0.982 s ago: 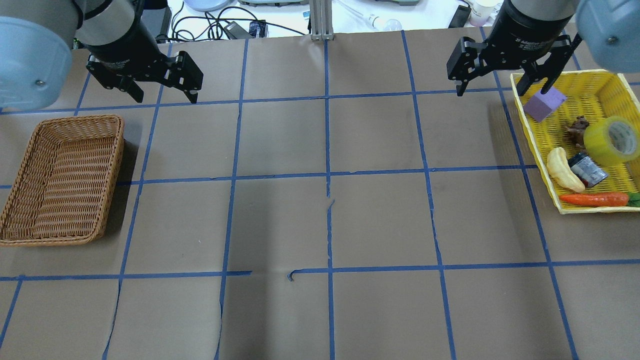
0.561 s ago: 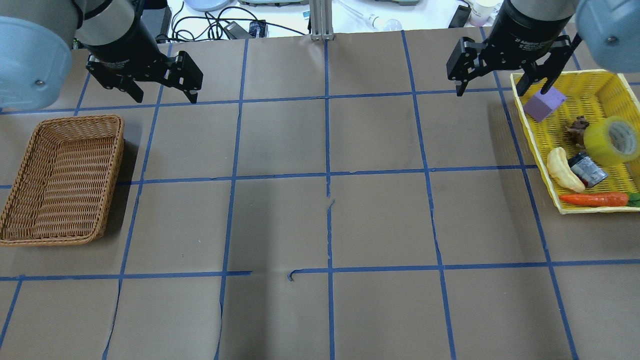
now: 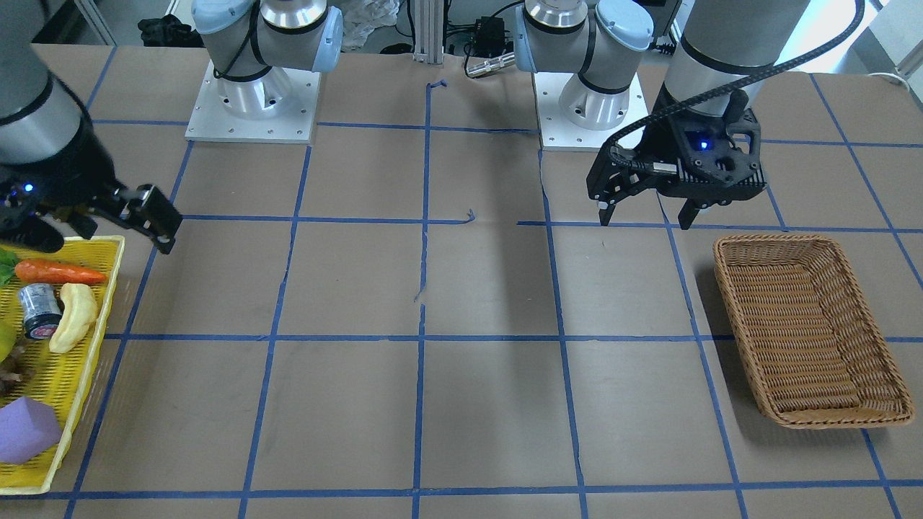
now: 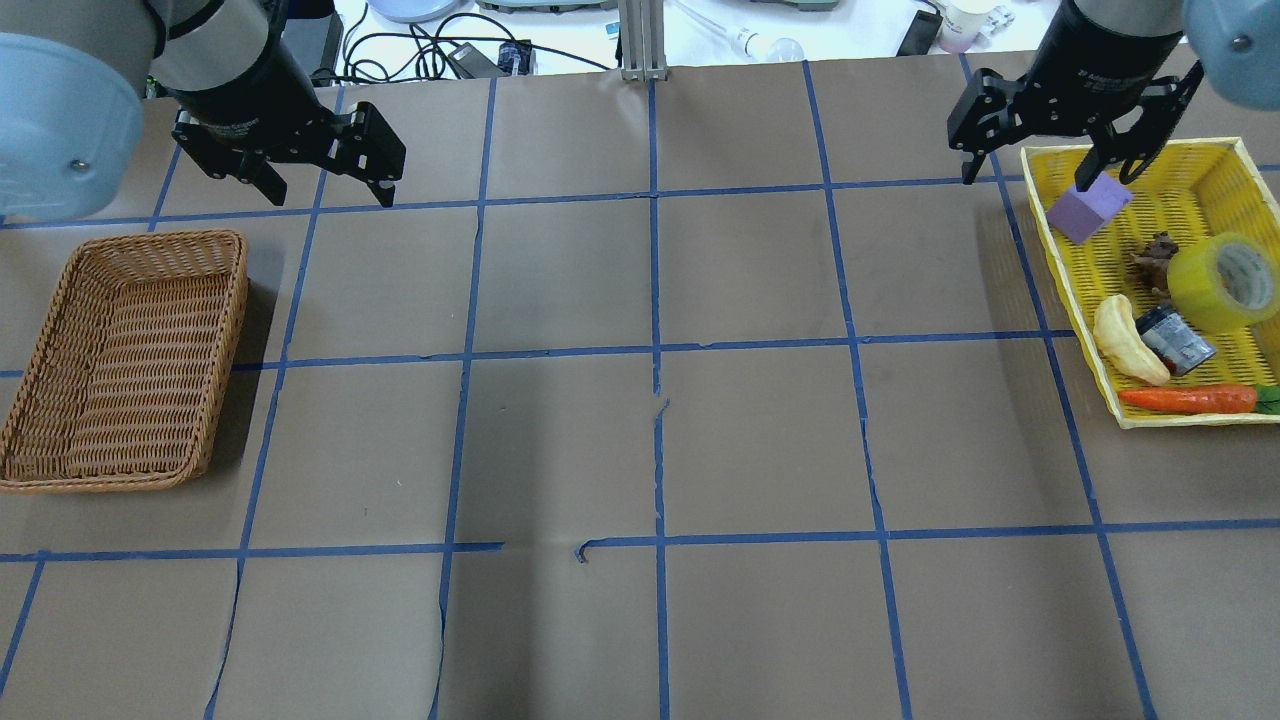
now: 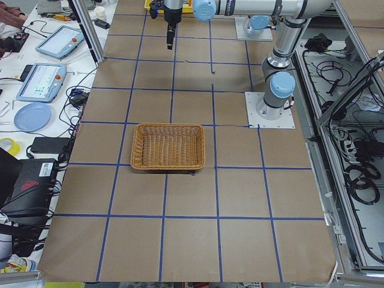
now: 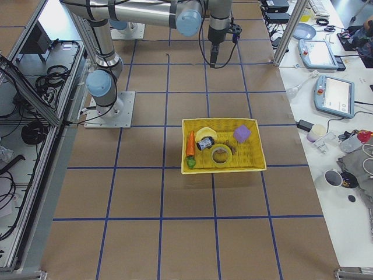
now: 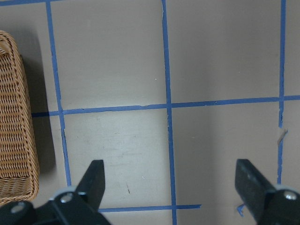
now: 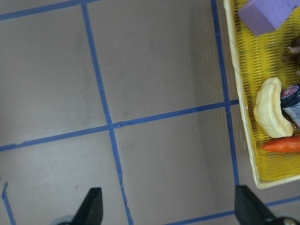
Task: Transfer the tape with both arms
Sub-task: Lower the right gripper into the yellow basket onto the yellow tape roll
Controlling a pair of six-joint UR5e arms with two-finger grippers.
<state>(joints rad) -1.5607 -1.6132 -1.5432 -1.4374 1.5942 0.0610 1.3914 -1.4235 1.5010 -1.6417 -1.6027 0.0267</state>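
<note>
Change noted: in the overhead view the right gripper (image 4: 1030,170) has shifted rightward since a moment ago and now hangs over the far left corner of the yellow tray (image 4: 1180,420). Its jaws are spread wide and hold nothing. I read this as the opening of the approach to the pick; no grasp has been made. The tape (image 4: 1220,280) lies in the tray against its right side, resting flat, near of the gripper and not yet reached. The left gripper (image 4: 328,195) has not moved. It waits with its jaws released and empty, just far of the wicker basket (image 4: 228,340) at the left end of the table (image 4: 760,440). Obstructions: a purple block (image 4: 1085,212) sits off to one side of the right gripper. A small brown object (image 4: 1155,255) touches the tape on its left. A dark can (image 4: 1178,340), a banana toy (image 4: 1125,340) and a carrot (image 4: 1190,398) crowd the tray's near half. The descent onto the tape will need to stay right of these and inside the tray wall.
</note>
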